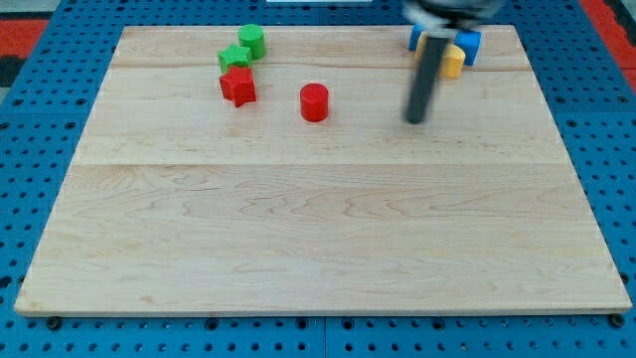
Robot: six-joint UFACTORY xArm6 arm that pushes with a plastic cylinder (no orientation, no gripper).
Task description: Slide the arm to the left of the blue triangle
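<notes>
Blue triangle (415, 40) at the wooden board's (318, 229) top right, mostly hidden behind the rod, green blocks (243, 48) and red star (238, 86) far left of it, red cylinder (314, 101) nearer, my tip (413, 120) just below it, touching nothing, yellow block (453, 60) and blue cube (468, 45) right.

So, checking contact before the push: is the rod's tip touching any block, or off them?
Off them. My tip rests on bare board, below the blue block and right of the red cylinder.

A lab-style test bench: a pale wooden surface (318, 229) lies on a blue perforated mounting board (30, 179) with regular holes.
</notes>
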